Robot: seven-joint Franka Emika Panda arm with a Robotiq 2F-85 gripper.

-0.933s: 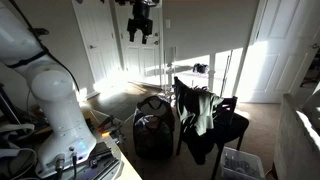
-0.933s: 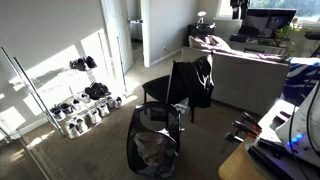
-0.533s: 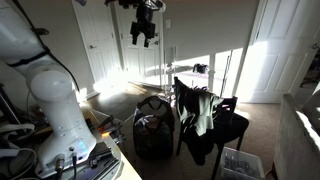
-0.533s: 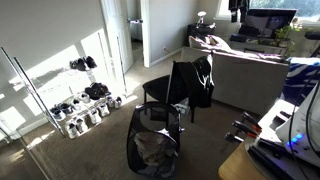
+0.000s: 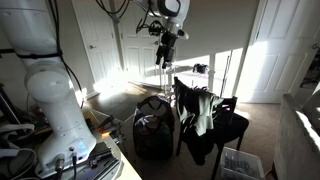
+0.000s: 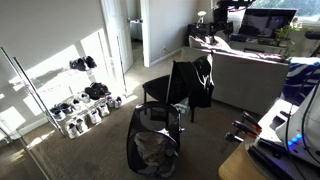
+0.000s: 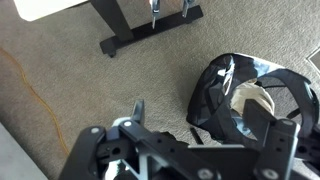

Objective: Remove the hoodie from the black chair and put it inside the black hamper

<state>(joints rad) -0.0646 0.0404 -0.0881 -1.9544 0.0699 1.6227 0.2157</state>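
Note:
The hoodie (image 5: 201,110) is dark with a paler panel and hangs over the backrest of the black chair (image 5: 226,132). Both also show in an exterior view, the hoodie (image 6: 199,78) on the chair (image 6: 160,92). The black hamper (image 5: 153,126) stands on the carpet beside the chair, with pale laundry inside; it shows in both exterior views (image 6: 154,147) and in the wrist view (image 7: 250,95). My gripper (image 5: 165,52) hangs high in the air, open and empty, above and behind the hamper and apart from the hoodie. It appears small at the top of an exterior view (image 6: 222,14), and its fingers frame the wrist view (image 7: 205,112).
A clear plastic box (image 5: 240,163) sits by the chair. A metal clothes rack (image 5: 196,68) stands behind; my table's black foot bar (image 7: 150,30) lies on the carpet. A shoe rack (image 6: 85,100) lines a wall, and a sofa (image 6: 250,75) stands behind the chair.
My gripper has come down a little from the ceiling area and swung sideways toward the chair. The hoodie, chair and hamper have not moved.

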